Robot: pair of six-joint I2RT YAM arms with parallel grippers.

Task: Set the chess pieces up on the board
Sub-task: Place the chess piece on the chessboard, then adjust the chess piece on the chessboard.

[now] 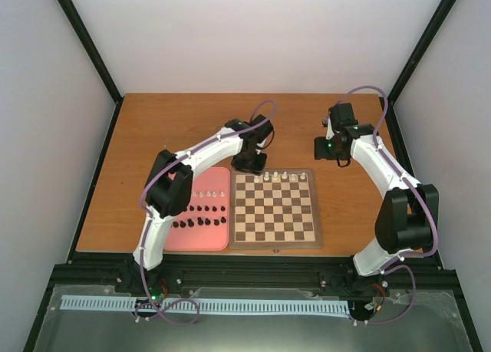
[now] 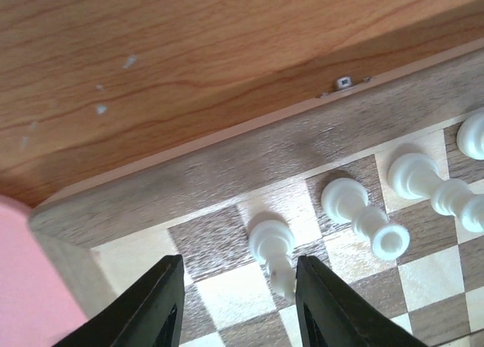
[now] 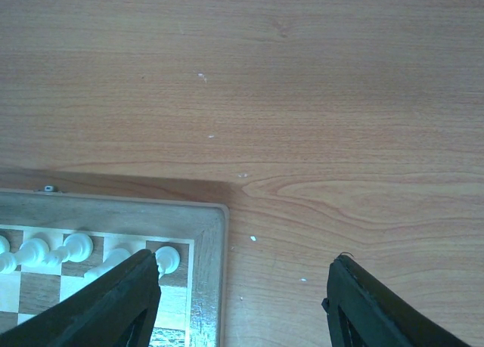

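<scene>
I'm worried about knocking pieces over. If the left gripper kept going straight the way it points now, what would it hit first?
Most likely the white piece standing between the left gripper's open jaws, then the board under it. Depth is hard to judge.

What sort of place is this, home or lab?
Likely a lab robot cell, not a home: plain white panels in a black frame enclose a wooden table, with a left arm and right arm bolted at its near edge and a chessboard set out.
</scene>
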